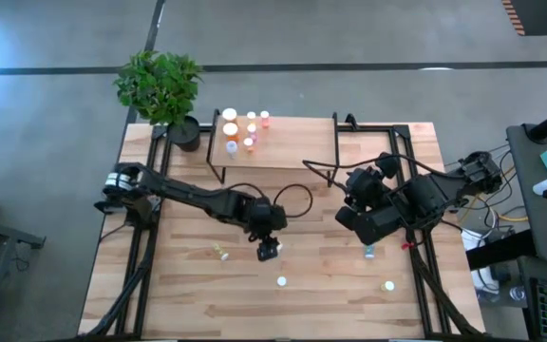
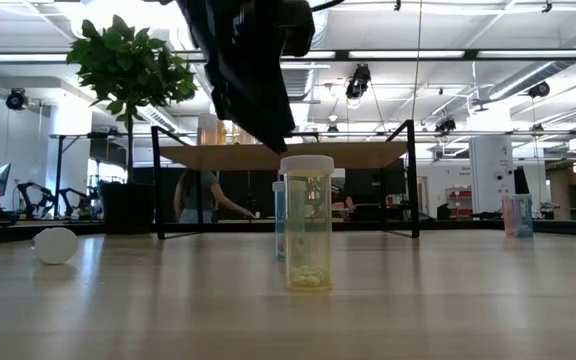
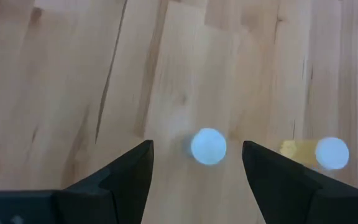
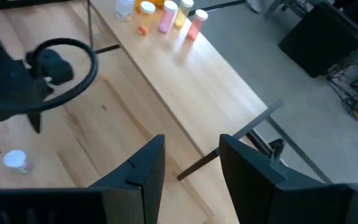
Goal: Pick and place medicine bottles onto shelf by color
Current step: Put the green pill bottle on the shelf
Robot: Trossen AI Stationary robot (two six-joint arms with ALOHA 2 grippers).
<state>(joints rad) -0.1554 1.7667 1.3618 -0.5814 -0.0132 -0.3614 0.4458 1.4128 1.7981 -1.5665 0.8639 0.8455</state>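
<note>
The shelf [image 1: 283, 142] stands at the table's far side with several medicine bottles [image 1: 243, 128], orange, pinkish and white, upright on its left end. My left gripper [image 1: 269, 251] hangs open over the table's middle. Below it stands a white-capped bottle [image 3: 208, 147], seen from above in line with the gap between the fingers and untouched. A yellow bottle [image 3: 319, 153] lies on its side nearby. In the low view a yellow bottle [image 2: 308, 225] stands upright with a blue one [image 2: 279, 215] behind it. My right gripper [image 4: 191, 155] is open, raised over the table's right part.
Other bottles stand on the table near my right arm [image 1: 369, 252] and toward the near right corner [image 1: 388, 285]. A potted plant [image 1: 162, 87] stands at the far left corner. Cables loop over the table between the arms [image 1: 297, 199]. A person shows in the room behind [image 2: 203, 195].
</note>
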